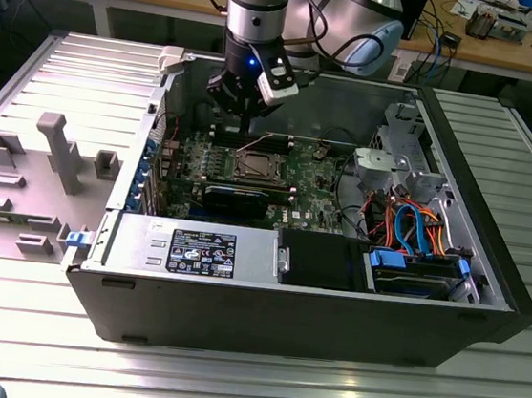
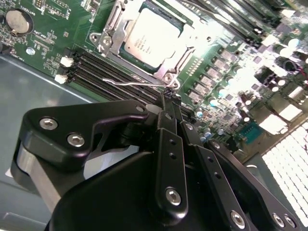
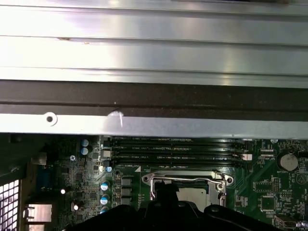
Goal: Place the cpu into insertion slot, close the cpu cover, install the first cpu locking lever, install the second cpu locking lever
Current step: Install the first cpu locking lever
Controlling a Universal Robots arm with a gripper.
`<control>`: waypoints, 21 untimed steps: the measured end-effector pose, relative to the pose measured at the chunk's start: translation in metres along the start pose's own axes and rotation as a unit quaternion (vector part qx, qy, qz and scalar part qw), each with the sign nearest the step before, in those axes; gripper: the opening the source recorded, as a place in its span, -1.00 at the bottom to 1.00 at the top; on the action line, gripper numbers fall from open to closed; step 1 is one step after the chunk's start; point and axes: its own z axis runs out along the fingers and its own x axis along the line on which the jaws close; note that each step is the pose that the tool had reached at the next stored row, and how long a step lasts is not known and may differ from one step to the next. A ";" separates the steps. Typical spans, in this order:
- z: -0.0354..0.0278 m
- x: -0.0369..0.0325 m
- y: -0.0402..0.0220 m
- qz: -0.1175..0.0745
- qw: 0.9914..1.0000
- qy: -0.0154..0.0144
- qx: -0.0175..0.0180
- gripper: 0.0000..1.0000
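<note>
The cpu (image 2: 150, 36), a silver-grey square chip, lies flat in the socket on the green motherboard (image 2: 43, 43). The silvery cpu cover (image 3: 192, 179) lies down around it as a frame. A thin wire locking lever (image 2: 137, 83) sticks out from the socket's side, over the memory slots. My gripper (image 2: 169, 95) is shut, its black fingertips near that lever's base; nothing shows between them. In the exterior view the gripper (image 1: 245, 128) hangs just behind the socket (image 1: 255, 166) inside the open computer case (image 1: 281, 316).
Black memory slots (image 2: 110, 67) run beside the socket. A coin battery (image 2: 18, 20) sits on the board. The case wall (image 3: 154, 98) stands close behind. A power supply (image 1: 198, 249) and a drive cage with blue cables (image 1: 416, 235) fill the front. A grey fixture tray (image 1: 38, 173) lies at the exterior view's left.
</note>
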 end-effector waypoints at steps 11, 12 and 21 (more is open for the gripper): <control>0.0129 -0.0080 0.0000 -0.001 1.000 0.000 -0.003 -0.79; 0.0139 -0.0083 0.0003 -0.001 1.000 0.000 -0.003 -0.79; 0.0159 -0.0093 0.0002 -0.001 1.000 0.000 -0.004 -0.79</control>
